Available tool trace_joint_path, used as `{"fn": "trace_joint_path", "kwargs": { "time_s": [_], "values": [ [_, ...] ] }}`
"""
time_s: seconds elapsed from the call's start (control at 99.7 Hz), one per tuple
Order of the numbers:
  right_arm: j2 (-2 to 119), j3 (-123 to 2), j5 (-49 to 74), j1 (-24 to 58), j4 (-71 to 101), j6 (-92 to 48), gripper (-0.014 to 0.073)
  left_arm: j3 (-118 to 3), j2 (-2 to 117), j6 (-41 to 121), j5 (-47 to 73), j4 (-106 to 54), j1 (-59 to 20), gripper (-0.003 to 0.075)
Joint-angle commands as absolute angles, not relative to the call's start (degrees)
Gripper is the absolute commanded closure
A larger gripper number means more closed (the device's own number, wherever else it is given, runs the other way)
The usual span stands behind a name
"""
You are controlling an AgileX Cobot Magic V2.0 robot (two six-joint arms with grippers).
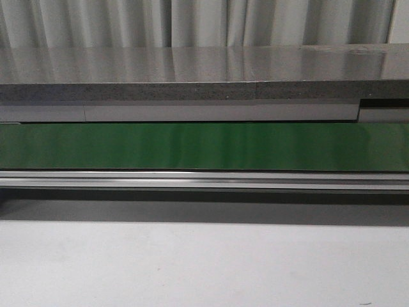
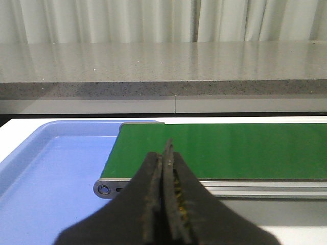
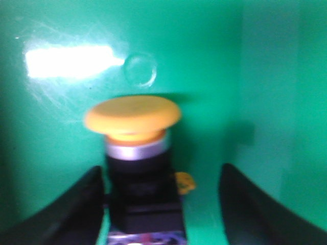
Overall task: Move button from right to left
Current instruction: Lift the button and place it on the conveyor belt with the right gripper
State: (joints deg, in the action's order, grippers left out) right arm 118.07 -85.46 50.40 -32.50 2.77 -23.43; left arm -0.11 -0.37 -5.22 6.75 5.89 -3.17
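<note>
The button point(image 3: 134, 120) shows only in the right wrist view. It has a round yellow-orange cap, a silver collar and a black body, and it lies on its side on a glossy green surface point(image 3: 214, 76). My right gripper point(image 3: 161, 171) is open, with one finger on each side of the button's body. The body sits close against one finger and a wide gap separates it from the other. My left gripper point(image 2: 164, 153) is shut and empty, above the near edge of the green belt point(image 2: 230, 150) by its end. Neither gripper nor the button shows in the front view.
The green belt point(image 1: 204, 146) runs across the front view on a metal frame point(image 1: 204, 179), with a grey stone counter point(image 1: 204, 70) behind it. A blue tray point(image 2: 46, 173) lies at the belt's end roller point(image 2: 104, 190). A flat green surface lies beside the button.
</note>
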Motion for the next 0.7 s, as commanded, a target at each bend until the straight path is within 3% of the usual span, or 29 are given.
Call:
{"fn": "trace_joint_path", "kwargs": {
  "time_s": [0.0, 0.06, 0.13, 0.692],
  "values": [
    [115.0, -87.2, 49.4, -32.6, 2.5, -24.3, 0.0331, 2.5, -2.1, -5.3, 1.8, 5.9, -3.6, 0.074],
    [115.0, -87.2, 49.5, -32.6, 2.8, -24.3, 0.0417, 2.5, -2.1, -5.3, 1.8, 5.9, -3.6, 0.074],
    [115.0, -87.4, 49.6, -32.6, 3.7, -24.3, 0.0454, 2.5, -2.1, -5.3, 1.8, 5.9, -3.6, 0.074],
    [105.4, -108.7, 70.5, -28.9, 17.3, -19.1, 0.045, 2.5, -2.1, -5.3, 1.7, 5.9, -3.6, 0.074]
  ]
}}
